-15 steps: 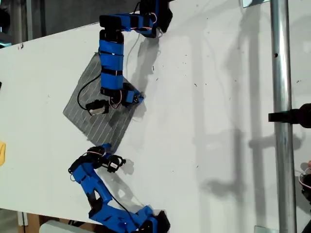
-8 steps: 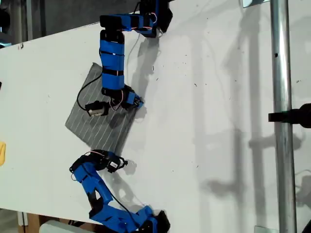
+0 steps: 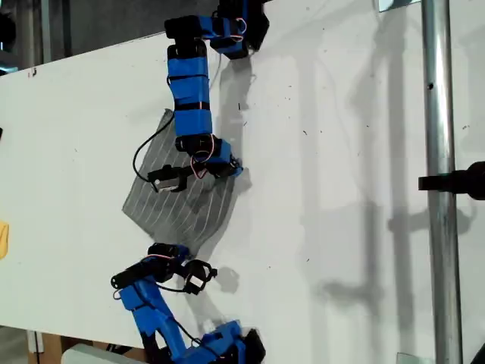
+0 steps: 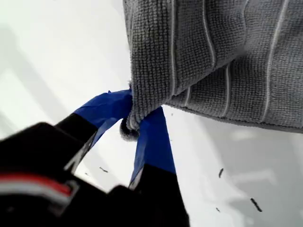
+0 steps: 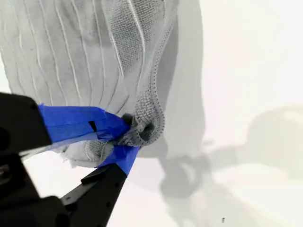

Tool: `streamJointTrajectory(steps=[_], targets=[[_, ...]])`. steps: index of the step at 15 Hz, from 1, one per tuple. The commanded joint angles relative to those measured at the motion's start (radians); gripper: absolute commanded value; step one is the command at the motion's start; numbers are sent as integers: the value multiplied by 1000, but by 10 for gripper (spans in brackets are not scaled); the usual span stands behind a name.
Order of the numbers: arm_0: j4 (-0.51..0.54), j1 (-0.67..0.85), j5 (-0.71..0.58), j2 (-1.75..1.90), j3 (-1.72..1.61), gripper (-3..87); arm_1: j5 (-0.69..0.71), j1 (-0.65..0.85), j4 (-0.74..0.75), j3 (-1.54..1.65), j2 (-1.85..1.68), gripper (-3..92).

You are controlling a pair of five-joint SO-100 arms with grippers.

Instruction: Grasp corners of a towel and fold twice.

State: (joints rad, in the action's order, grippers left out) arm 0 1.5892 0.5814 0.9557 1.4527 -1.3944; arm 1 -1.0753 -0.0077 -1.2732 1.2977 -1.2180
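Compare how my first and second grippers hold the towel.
My first gripper pinches a folded-over corner of the towel; my second gripper clamps a crumpled, bunched one. The cloth folds over itself at the first, and gathers in folds at the second. Both are shut on the towel.

Towel (image 3: pixel 186 208) partly hidden in the exterior view — blue arm lying across its upper part, covering the stripes there. Corner pinched in my first gripper (image 4: pixel 137 124) swallowed between the blue-taped fingers (image 4: pixel 154 142), its tip not visible. Rest of the cloth cut off by the first wrist view's edges. Same in the second wrist view: corner bunched inside my second gripper (image 5: pixel 130 137), exact edge lost in the folds — cloth running off the frame. Black gripper bodies near both wrist cameras blurred. Small dark specks on the table (image 3: pixel 341 152) too small to tell.
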Motion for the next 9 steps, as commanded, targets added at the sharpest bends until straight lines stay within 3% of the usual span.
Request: streamJointTrajectory(steps=[1, 5, 9], targets=[[-23, -152, 152, 291, -179, -29, -48, -75, 20, -69, -110, -2], [-66, -321, 428, 621, -479, -29, -94, -164, 35, -66, -143, -2], [-84, -462, 558, 655, -483, -29, -153, -212, 35, -12, -244, -2]])
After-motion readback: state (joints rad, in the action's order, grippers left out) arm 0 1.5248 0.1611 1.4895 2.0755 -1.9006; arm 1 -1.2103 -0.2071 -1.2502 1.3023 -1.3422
